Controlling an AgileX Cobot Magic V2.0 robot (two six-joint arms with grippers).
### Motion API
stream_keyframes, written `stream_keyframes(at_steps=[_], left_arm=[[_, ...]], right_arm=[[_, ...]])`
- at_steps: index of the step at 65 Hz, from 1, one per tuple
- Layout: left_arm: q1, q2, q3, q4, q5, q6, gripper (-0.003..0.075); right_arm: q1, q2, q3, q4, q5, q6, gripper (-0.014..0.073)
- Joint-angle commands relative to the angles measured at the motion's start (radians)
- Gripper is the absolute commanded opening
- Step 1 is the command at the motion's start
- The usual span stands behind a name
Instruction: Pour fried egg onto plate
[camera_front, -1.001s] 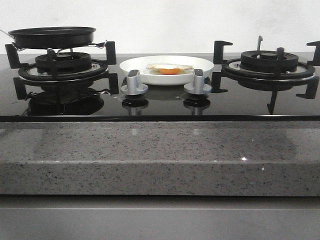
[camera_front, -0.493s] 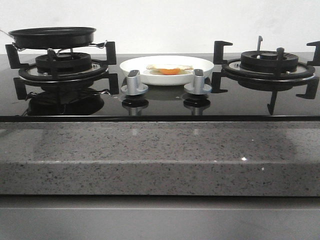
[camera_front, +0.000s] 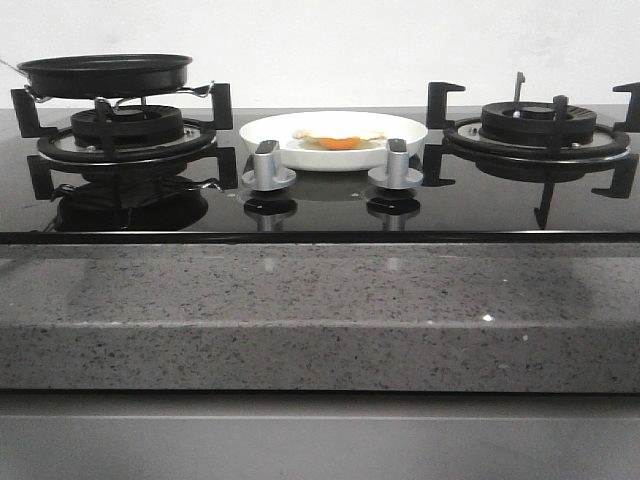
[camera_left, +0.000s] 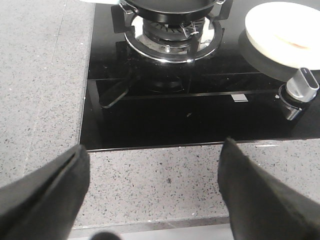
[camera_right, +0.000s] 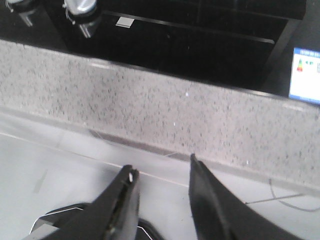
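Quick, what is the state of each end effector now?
Left end effector: open, holding nothing.
Right end effector: open, holding nothing.

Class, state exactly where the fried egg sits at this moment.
In the front view the fried egg lies on the white plate at the hob's centre, between the two burners and just behind the two silver knobs.

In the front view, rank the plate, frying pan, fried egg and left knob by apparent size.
1. plate and frying pan: near equal in width, too close to rank.
2. fried egg.
3. left knob, nearer the camera, so unsure against the egg.
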Motion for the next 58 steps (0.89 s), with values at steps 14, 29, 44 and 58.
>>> stream_keyframes(at_steps=[14,29,44,58], left_arm=[[-0.008,0.004,-0.023,-0.003,-0.076,-0.009,0.0372],[-0.008,0.004,-0.023,-0.003,-0.076,-0.009,0.0084],[-0.008,0.004,-0.023,-0.003,-0.076,-0.009,-0.0019],[-0.008,0.004,-0.023,-0.003,-0.076,-0.009,-0.0019]], right_arm=[[0.0,-0.023,0.02,-0.013,-0.057,-0.009,0.0165],[0.0,-0.023,0.023,-0.013,-0.057,-0.009,-0.0051],[0.0,-0.023,0.023,-0.013,-0.043,-0.009,-0.007],[0.0,-0.023,0.023,-0.013,-0.034,-0.009,-0.007]])
